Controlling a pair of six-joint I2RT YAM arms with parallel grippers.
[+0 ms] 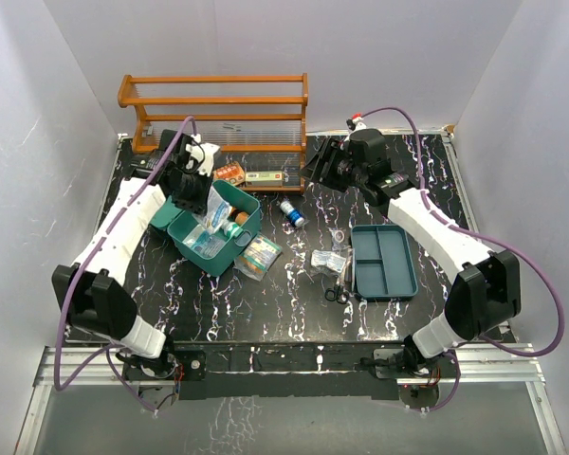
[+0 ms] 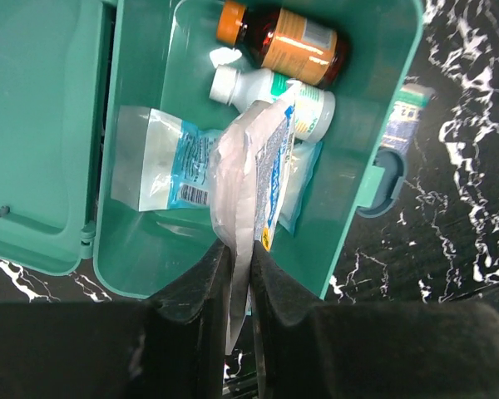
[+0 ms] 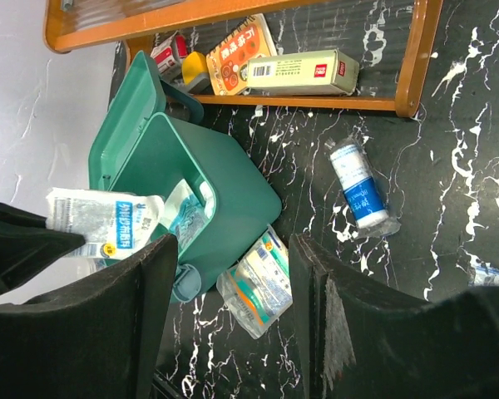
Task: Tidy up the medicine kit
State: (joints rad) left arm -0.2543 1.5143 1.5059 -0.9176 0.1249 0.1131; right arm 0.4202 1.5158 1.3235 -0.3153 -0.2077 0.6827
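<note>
The teal medicine kit box [image 1: 248, 218] stands open at centre left, lid [image 1: 171, 220] swung left. It shows in the left wrist view [image 2: 141, 258] holding a brown bottle [image 2: 287, 46], a white bottle [image 2: 270, 93] and a plastic pouch [image 2: 162, 158]. My left gripper [image 2: 237, 262] is shut on a white-and-blue packet [image 2: 262, 162], held over the box [image 1: 218, 204]. The dark insert tray [image 1: 383, 262] lies empty at the right. My right gripper [image 3: 233, 274] [image 1: 324, 163] is open and empty, high near the rack.
An orange wooden rack [image 1: 218, 114] stands at the back with boxes [image 3: 295, 71] on its lower shelf. A blue-labelled bottle [image 1: 292, 212], a bagged box [image 1: 256, 254], small packets [image 1: 330, 258] and scissors [image 1: 339, 294] lie on the black marbled table.
</note>
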